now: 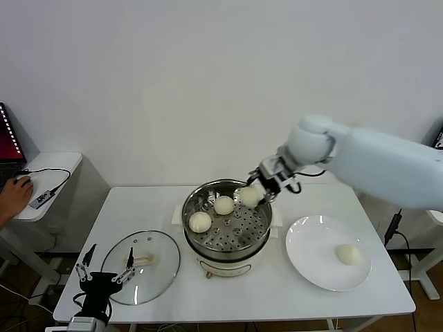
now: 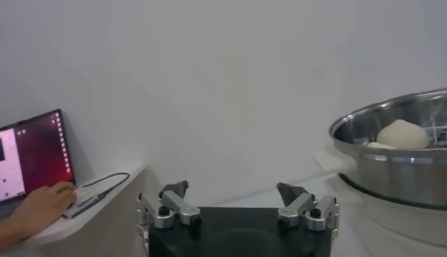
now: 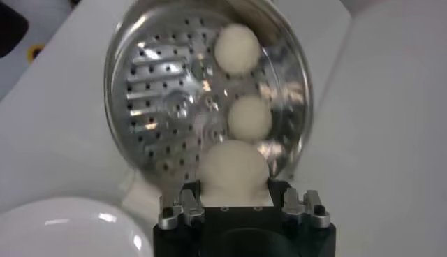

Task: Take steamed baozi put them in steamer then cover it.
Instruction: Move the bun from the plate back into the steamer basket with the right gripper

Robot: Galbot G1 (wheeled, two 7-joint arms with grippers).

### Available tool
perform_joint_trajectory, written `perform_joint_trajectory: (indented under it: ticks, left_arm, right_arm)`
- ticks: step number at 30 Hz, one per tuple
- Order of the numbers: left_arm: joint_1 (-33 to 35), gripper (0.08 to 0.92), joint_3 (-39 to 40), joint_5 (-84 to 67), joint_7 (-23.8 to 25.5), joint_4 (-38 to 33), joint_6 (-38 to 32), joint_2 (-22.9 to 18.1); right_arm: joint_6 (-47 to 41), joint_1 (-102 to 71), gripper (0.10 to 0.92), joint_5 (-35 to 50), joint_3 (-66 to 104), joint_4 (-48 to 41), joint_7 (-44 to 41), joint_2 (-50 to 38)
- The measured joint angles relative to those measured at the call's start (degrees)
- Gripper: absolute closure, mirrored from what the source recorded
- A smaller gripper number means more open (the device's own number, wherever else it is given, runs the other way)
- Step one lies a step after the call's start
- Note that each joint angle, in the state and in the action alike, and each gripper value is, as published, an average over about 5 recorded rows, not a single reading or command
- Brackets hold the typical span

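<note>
You are on the third bun: your right pincer (image 1: 257, 192) grips a baozi (image 1: 250, 196) over the far right rim of the steamer (image 1: 208, 249), where two buns (image 1: 223, 205) already sit on the perforated tray. One more bun (image 1: 347, 254) waits on the white plate (image 1: 311, 266) to the right. Next, lower it onto a bare part of the tray, clear of the others, then release. Your left pincer (image 1: 105, 271) hangs spread wide near the cover (image 1: 163, 266) lying on the worktop (image 1: 138, 207).

head overhead, wrists close, steamer (image 1: 226, 221) shared
</note>
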Motion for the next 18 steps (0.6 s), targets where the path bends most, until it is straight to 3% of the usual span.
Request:
perform_joint_trajectory:
  ticks: [18]
  left_arm:
    - [-0.24, 0.177, -0.21, 0.05, -0.15, 0.78, -0.79, -1.14]
  right_arm:
    - [13.96, -3.1, 0.398, -13.04, -4.81, 0.97, 1.37, 6.82]
